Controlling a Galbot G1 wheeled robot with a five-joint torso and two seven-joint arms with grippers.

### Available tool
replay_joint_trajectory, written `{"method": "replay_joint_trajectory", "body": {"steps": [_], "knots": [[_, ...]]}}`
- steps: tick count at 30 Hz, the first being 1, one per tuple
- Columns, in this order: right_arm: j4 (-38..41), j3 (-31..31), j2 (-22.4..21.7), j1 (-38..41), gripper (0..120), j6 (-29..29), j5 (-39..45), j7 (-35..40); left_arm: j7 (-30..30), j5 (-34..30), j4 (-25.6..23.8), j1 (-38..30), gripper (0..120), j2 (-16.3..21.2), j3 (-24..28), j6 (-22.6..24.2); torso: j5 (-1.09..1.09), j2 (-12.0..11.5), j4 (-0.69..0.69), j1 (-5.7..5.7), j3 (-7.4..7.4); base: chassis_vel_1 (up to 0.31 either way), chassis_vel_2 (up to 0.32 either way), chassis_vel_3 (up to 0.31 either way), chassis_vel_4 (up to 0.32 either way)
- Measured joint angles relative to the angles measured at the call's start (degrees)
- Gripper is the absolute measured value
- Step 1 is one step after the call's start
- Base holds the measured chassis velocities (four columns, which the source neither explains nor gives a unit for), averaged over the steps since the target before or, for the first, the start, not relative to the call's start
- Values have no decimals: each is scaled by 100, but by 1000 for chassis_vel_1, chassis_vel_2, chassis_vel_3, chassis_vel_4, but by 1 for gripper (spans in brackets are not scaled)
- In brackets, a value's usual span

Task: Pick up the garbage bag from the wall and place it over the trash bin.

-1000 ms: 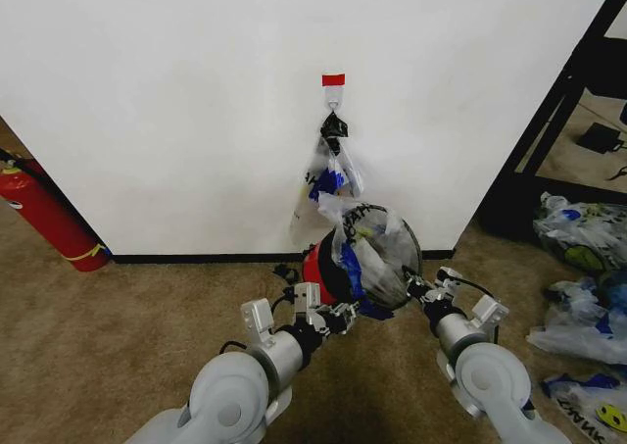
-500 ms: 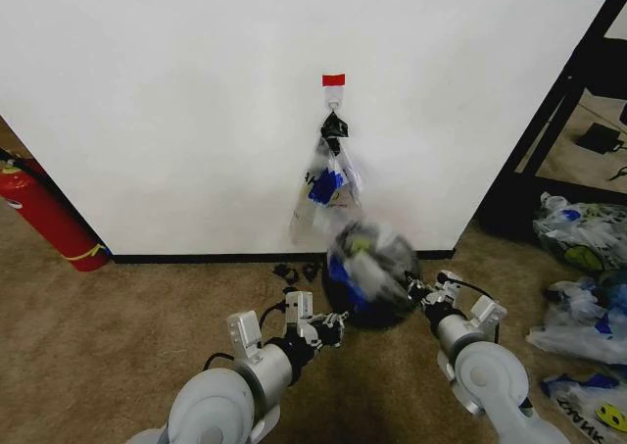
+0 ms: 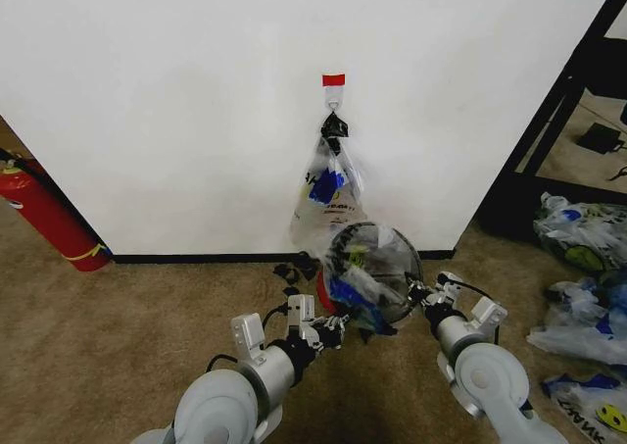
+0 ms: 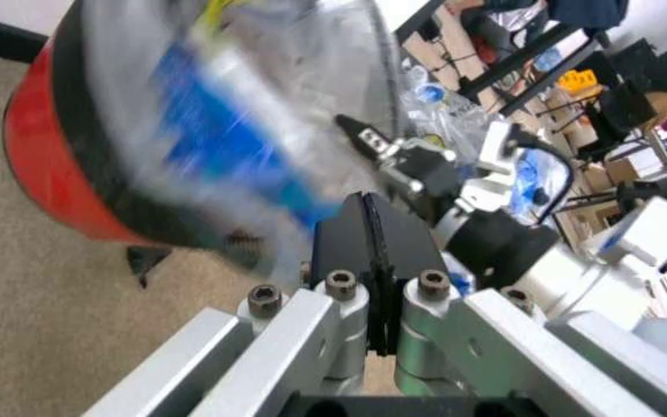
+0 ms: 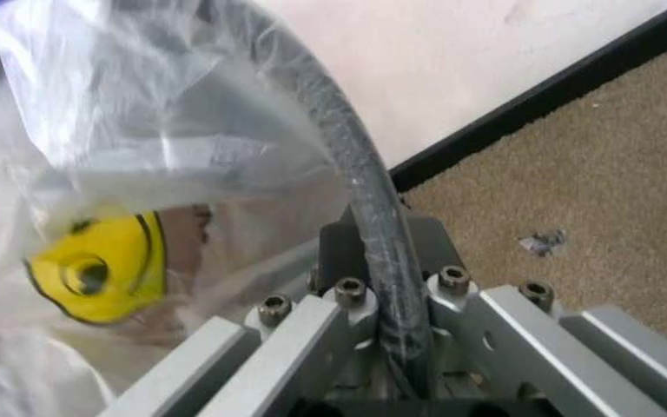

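The thin see-through plastic garbage bag (image 3: 364, 272) covered the small round red trash bin (image 3: 326, 289), tilted. Right gripper (image 3: 419, 291), at 3 o'clock, clamped the bagged rim; left gripper (image 3: 336, 327), at 7 o'clock, was closed empty.

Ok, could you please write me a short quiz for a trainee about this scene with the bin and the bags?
1. True or false: the left gripper has its fingers wide open.
2. What does the right gripper clamp? A: the rim of the trash bin, under the garbage bag; B: the wall hook; C: the carpet.
3. Which colour is the tape strip on the wall?
Key: 1 false, they are shut; 2 A; 3 red.
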Motion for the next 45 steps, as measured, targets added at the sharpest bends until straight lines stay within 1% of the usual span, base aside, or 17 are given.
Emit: {"method": "replay_joint_trajectory", "body": {"steps": [1,2,5,7,8,10,14,15,16,18,20,21,23,27,31,39,45], "knots": [[-1,-14,4,16,0,1,-1,0,-19,-21,0,-34,0,-4,13,22,0,0,0,0,0,0,0,0,0],[0,-20,7,24,0,0,-1,-1,-27,-29,2,-44,3,-5,20,31,0,0,1,0,0,0,0,0,0],[-11,-28,12,29,0,0,-4,-5,-57,-99,15,-54,16,-22,76,82,0,0,2,0,0,0,0,0,0],[-19,-28,12,26,0,0,-10,-9,-75,-109,22,-51,21,-45,109,112,0,0,1,0,0,0,0,0,0],[-19,-28,12,26,0,0,-10,-9,-75,-109,22,-51,21,-45,109,112,0,0,1,0,0,0,0,0,0],[-22,-25,8,23,0,0,-18,-21,-122,-111,53,-57,32,-79,138,128,0,0,1,0,0,0,0,0,0],[-23,-20,-8,39,0,2,-20,-25,-191,-207,73,-134,49,-102,144,122,0,0,1,0,0,0,0,0,0],[-25,-21,-7,45,0,3,-20,-25,-232,-245,83,-170,52,-133,165,120,0,0,1,0,0,0,0,0,0],[-25,-21,-7,45,0,3,-20,-25,-232,-245,83,-170,52,-133,165,120,0,0,1,0,0,0,0,0,0],[-29,-34,2,48,0,4,-24,-26,-352,-296,142,-245,63,-217,236,118,0,0,1,0,0,0,0,0,0],[-30,-44,10,48,0,4,-33,-25,-493,-363,212,-318,69,-300,308,122,0,0,1,0,0,0,0,0,0],[-30,-45,14,48,0,4,-37,-25,-580,-400,245,-355,75,-330,345,133,0,0,1,0,0,0,0,0,0],[-30,-46,16,46,0,4,-42,-24,-655,-434,273,-389,77,-358,379,145,0,0,1,0,0,0,0,0,0],[-30,-46,21,36,0,4,-50,-21,-921,-543,410,-586,94,-478,492,178,0,0,1,0,0,0,0,0,0],[-30,-47,33,34,0,4,-56,-20,-1046,-587,520,-713,95,-583,576,180,0,0,0,0,0,0,0,0,0],[-30,-48,51,30,0,4,-67,-17,-1064,-612,538,-833,95,-675,747,179,0,0,1,0,0,0,0,0,0],[-27,-59,53,23,0,5,-68,-17,-1062,-599,796,-989,95,-798,877,179,0,-1,1,0,0,0,0,0,0]]}}
